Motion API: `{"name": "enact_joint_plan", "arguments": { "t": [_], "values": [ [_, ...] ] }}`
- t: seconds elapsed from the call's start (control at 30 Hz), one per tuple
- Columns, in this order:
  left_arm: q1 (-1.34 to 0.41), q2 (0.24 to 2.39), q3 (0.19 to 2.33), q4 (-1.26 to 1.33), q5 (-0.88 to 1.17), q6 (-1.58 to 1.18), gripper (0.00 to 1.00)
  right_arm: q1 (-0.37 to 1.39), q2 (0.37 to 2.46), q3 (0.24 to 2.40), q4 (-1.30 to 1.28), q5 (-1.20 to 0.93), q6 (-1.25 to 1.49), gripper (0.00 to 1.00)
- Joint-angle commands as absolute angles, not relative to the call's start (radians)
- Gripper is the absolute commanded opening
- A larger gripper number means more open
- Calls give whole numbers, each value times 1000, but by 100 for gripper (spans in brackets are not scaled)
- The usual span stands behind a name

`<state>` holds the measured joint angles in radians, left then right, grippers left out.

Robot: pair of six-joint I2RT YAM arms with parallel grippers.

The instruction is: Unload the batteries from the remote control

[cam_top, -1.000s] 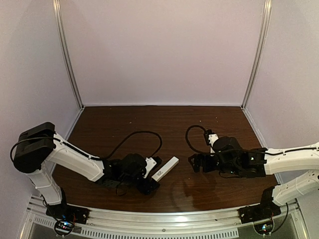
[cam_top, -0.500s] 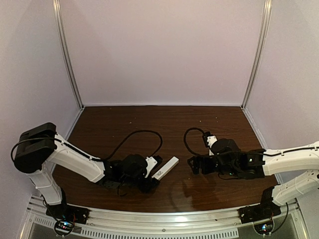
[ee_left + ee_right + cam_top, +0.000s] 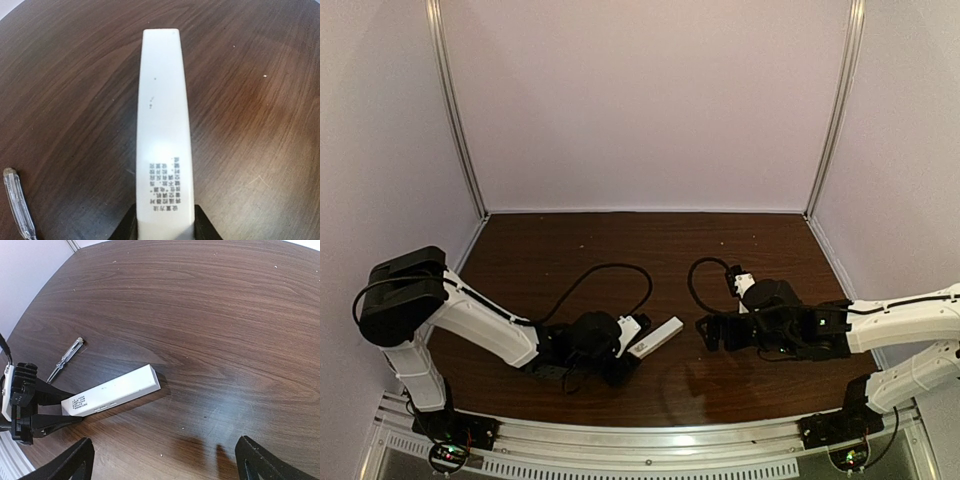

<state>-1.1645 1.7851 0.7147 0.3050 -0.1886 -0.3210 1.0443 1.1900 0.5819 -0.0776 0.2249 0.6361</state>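
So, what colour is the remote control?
The remote control is white with small black print; clearest in left wrist view.

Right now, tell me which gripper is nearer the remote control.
Left. The left gripper clamps one end of the remote control between its fingers; the right gripper sits open beyond the other end, not touching it.

Robot lab test cell, no home or shop here. Plain pale lilac walls [image 3: 650, 100] boxing in three sides. Aluminium post [image 3: 455, 110] up each back corner. Dark wood-grain table [image 3: 620, 235] filling booth floor. Slotted metal rail [image 3: 670, 435] along near edge, two white robot arms bolted on: left arm [image 3: 485, 320], right arm [image 3: 905, 322]. Black cable [image 3: 605, 268] looping loose over tabletop. Small status light [image 3: 445, 455] glowing at left base.
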Motion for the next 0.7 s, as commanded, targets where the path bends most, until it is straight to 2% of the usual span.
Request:
{"name": "enact_joint_plan", "arguments": {
  "t": [0.0,0.33,0.57,0.67],
  "values": [
    [-1169,1796,740,308,-200,-287,26,1053,1174,566,-82,244,641,100],
    [-1168,1747,749,316,-95,-200,6,1054,1115,565,-109,213,656,100],
    [-1169,1731,756,360,30,-107,4,1055,1068,565,-147,128,677,100],
    [-1168,1722,756,393,20,-80,1,1054,1047,568,-180,100,702,100]
  ]
}}
